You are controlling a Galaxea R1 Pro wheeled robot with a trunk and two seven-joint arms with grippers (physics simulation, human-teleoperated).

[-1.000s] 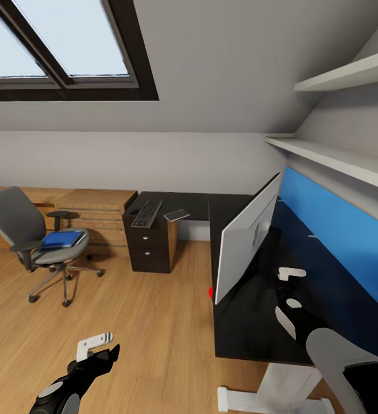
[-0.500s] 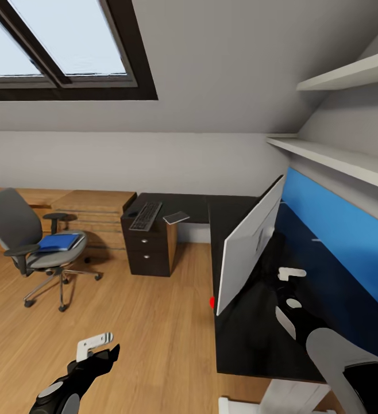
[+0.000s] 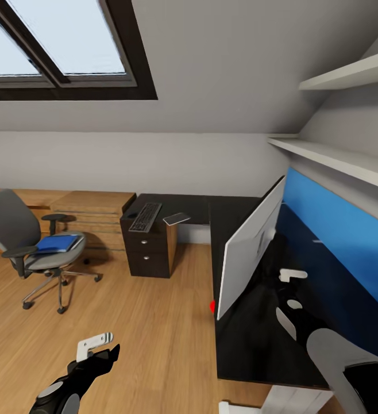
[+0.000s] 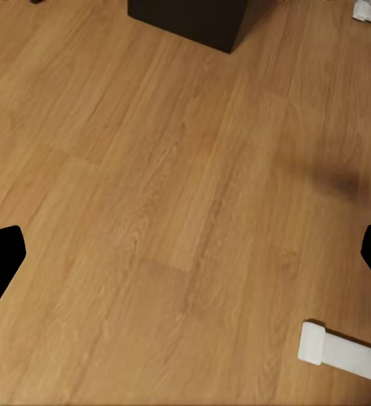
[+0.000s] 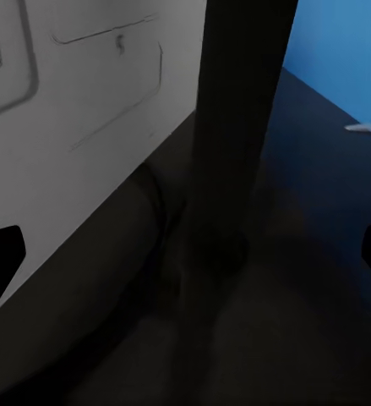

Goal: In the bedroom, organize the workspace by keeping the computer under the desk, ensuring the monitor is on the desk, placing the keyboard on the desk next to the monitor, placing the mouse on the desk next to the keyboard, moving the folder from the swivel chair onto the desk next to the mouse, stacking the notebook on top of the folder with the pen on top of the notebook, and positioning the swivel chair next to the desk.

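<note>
The monitor (image 3: 247, 248) stands on the black desk (image 3: 235, 339) with its grey-white back towards me. My right gripper (image 3: 289, 284) hovers open over the desk behind it, and the right wrist view looks at the monitor's black neck (image 5: 236, 127). Over the wood floor, my left gripper (image 3: 100, 347) is open and empty. The keyboard (image 3: 146, 217) and the grey notebook (image 3: 176, 218) lie on the desk's far wing. The blue folder (image 3: 57, 243) rests on the seat of the swivel chair (image 3: 8, 221), out on the floor at the left. The computer, mouse and pen are too small or hidden to make out.
A black drawer unit (image 3: 149, 253) stands under the far wing, with low wood cabinets (image 3: 94, 210) to its left. A small red thing (image 3: 212, 306) shows at the desk's edge below the monitor. White desk feet (image 4: 341, 351) rest on the floor. A blue wall panel (image 3: 350, 241) backs the desk.
The camera has drifted a little, so the chair and drawers sit slightly further left in the picture. Both grippers hold their places.
</note>
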